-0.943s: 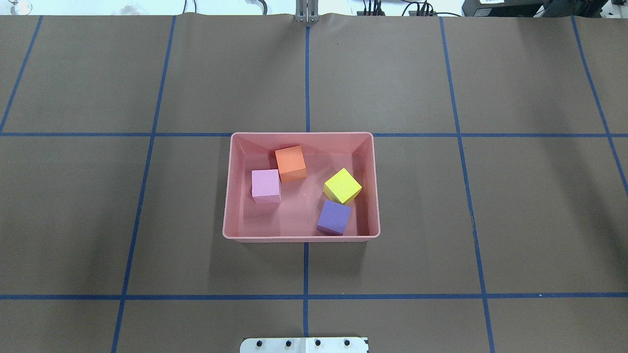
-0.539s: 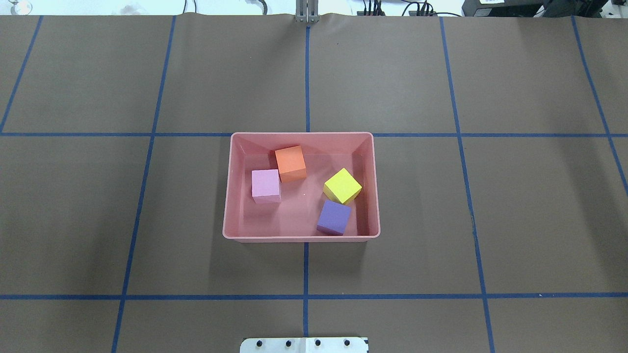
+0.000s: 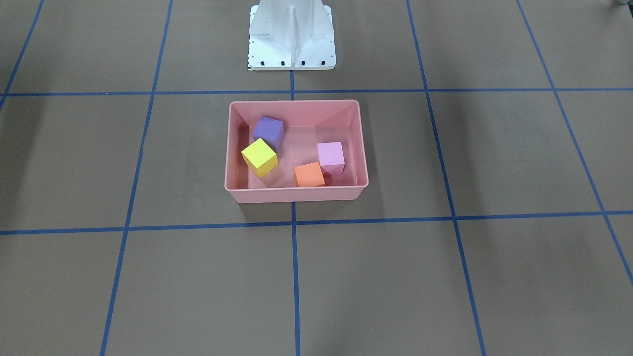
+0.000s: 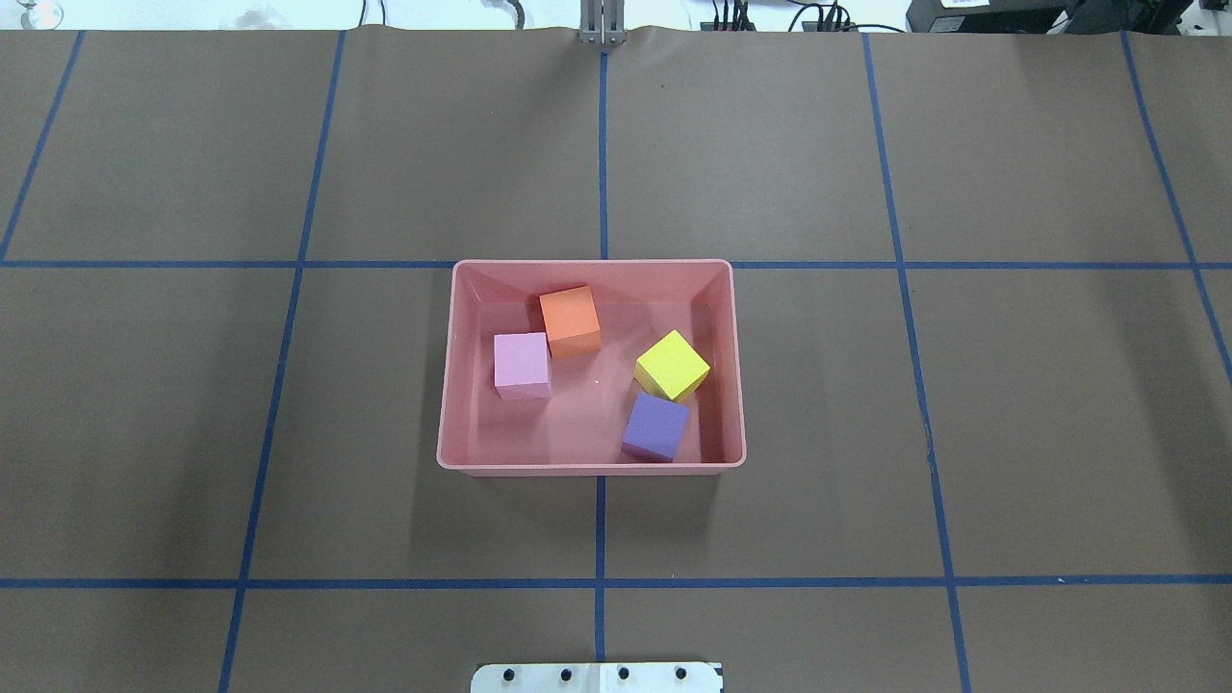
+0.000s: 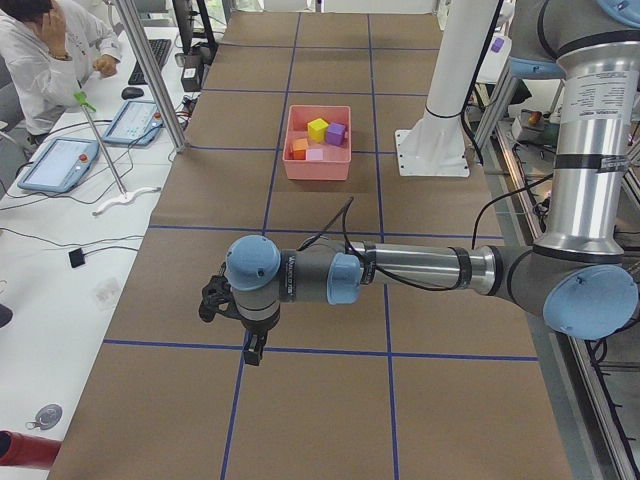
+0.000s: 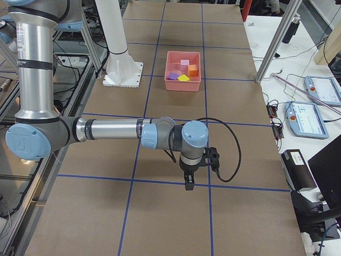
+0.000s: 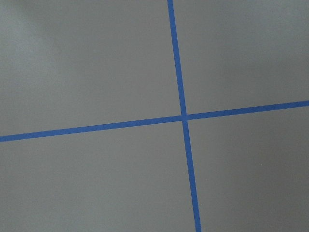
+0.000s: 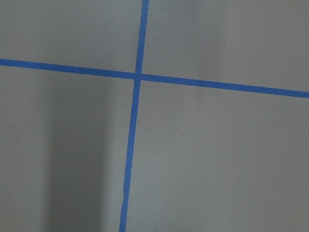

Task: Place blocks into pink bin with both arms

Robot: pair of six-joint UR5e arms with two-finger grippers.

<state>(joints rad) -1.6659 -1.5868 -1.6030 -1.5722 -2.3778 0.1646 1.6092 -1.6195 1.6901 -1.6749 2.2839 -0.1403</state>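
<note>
The pink bin (image 4: 587, 433) stands at the table's middle. All four blocks lie inside it: the orange (image 4: 570, 320) and the light pink (image 4: 522, 364) on its left, the yellow (image 4: 672, 364) and the purple (image 4: 655, 426) on its right. They also show in the front view: purple (image 3: 268, 130), yellow (image 3: 259, 156), orange (image 3: 309, 175), light pink (image 3: 330, 155). My left gripper (image 5: 252, 350) hangs over the table's left end, far from the bin. My right gripper (image 6: 188, 184) hangs over the right end. I cannot tell whether either is open or shut. Both wrist views show only brown paper and blue tape.
The white pedestal base (image 3: 292, 34) stands behind the bin on my side. Blue tape lines (image 4: 600, 525) grid the brown table. An operator (image 5: 45, 60) sits at a side desk with tablets (image 5: 60, 163). Metal posts (image 5: 150, 70) stand at the table's far edge.
</note>
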